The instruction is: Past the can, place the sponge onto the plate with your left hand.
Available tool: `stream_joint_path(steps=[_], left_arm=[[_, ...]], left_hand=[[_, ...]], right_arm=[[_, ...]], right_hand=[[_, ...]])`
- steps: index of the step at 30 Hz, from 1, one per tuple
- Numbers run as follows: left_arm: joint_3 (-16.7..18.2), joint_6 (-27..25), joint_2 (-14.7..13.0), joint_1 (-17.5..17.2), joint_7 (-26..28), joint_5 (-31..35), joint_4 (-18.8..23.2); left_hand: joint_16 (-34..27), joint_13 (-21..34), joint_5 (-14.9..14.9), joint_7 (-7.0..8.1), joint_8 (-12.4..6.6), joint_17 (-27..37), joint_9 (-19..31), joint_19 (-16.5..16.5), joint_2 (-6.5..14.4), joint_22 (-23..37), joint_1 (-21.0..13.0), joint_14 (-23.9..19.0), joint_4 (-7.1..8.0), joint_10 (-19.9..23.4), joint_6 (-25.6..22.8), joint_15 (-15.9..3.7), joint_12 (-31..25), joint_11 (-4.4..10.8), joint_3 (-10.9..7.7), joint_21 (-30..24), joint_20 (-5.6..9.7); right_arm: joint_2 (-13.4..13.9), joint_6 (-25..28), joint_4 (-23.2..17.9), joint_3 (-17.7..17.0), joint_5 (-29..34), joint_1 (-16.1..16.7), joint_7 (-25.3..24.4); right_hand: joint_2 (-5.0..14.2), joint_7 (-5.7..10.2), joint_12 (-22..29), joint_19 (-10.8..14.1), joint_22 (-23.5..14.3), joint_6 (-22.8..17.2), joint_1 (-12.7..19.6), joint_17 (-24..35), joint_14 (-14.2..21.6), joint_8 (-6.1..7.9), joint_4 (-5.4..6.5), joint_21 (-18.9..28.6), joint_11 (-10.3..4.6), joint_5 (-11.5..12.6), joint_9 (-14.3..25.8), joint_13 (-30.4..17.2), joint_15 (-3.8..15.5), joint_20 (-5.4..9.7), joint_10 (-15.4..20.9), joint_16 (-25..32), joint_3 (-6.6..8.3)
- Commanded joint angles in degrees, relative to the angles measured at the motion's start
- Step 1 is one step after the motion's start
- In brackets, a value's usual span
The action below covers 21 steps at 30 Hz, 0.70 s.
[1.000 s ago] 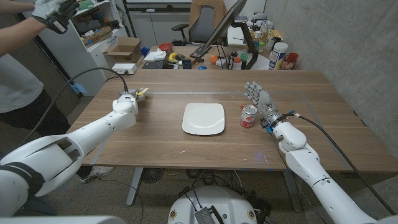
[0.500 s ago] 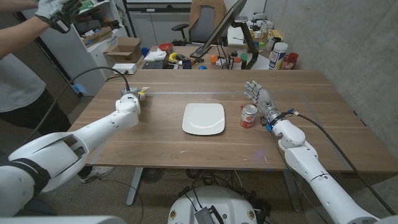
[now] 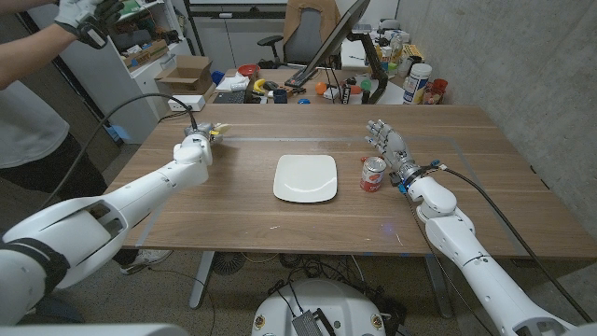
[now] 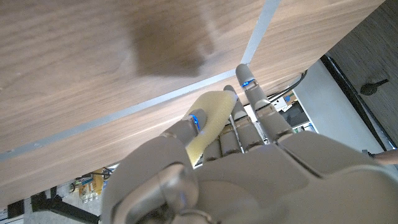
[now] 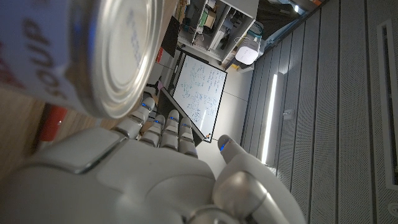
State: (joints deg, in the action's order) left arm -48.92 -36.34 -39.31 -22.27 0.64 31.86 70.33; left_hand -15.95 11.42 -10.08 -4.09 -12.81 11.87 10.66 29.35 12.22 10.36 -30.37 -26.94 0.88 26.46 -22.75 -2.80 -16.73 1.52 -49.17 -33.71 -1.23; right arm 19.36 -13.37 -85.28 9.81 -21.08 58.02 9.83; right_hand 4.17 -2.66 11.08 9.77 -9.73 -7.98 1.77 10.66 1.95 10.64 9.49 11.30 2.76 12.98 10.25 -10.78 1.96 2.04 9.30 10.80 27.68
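**Sponge in my left hand, plate off to the right**

Sponge (image 3: pixel 215 133) sat in my left hand (image 3: pixel 195 148) at the upper left of the head frame, near the table's far left part. In the left wrist picture the yellow sponge (image 4: pixel 207 119) was pinched between my fingers (image 4: pixel 186 127), its long axis running along them and out past the tips; the wood showed beyond with a shadow on it, so I judged it lifted, though I could not tell how high.

The plate (image 3: pixel 305 177) lay at the frame's middle, to the right of my left hand and a little lower in the frame, well apart from it. The can (image 3: pixel 373 174) stood just right of the plate, so it was on the plate's far side from my left hand. My carry ran rightward with nothing between. My left hand was the nearer one to the sponge; my right hand (image 3: pixel 391 149) stood just beside the can, fingers apart and reaching upward, gripping nothing as far as I could see. The right wrist view showed the can (image 5: pixel 81 56) close against that hand.

The table (image 3: pixel 233 219) was brown wood with a pale tape line across its far part. Behind it were shelves, a chair, clutter, and a person (image 3: pixel 28 103) at the upper left edge.
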Motion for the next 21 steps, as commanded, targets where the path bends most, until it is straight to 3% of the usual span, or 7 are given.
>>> stream_joint_path(steps=[1,21], left_arm=[[1.8,-1.1,-3.6,-1.6,-1.5,2.3,8.7],[8.5,3.2,-8.5,-7.5,-1.1,3.6,21.5]], left_hand=[[-0.2,0.2,0.0,-0.43,0.26,0.3,0.2,0.2,0.0,0.1,-0.8,-0.5,0.42,0.2,-0.4,-0.24,0.2,-0.28,-0.52,-0.2,-0.30],[-0.3,0.2,0.1,-0.30,0.52,0.5,0.2,0.3,-0.1,0.1,-1.5,-0.6,1.19,0.3,-0.8,-0.36,0.5,-0.47,-0.74,-0.3,-0.33]], right_arm=[[-0.6,-0.6,0.8,-0.3,0.1,-0.4,0.7],[-0.4,-1.5,-0.7,0.1,0.3,0.3,0.9]], right_hand=[[4.59,-0.11,0.3,0.5,-0.3,-0.3,0.2,0.2,0.7,0.34,-0.08,0.3,0.10,0.4,0.2,-0.2,-0.03,3.74,0.3,0.3,0.46],[4.63,-0.08,0.3,0.6,-0.3,-0.4,0.2,0.2,0.7,0.36,-0.07,0.3,0.23,0.4,0.2,-0.2,0.03,3.78,0.5,0.2,0.49]])
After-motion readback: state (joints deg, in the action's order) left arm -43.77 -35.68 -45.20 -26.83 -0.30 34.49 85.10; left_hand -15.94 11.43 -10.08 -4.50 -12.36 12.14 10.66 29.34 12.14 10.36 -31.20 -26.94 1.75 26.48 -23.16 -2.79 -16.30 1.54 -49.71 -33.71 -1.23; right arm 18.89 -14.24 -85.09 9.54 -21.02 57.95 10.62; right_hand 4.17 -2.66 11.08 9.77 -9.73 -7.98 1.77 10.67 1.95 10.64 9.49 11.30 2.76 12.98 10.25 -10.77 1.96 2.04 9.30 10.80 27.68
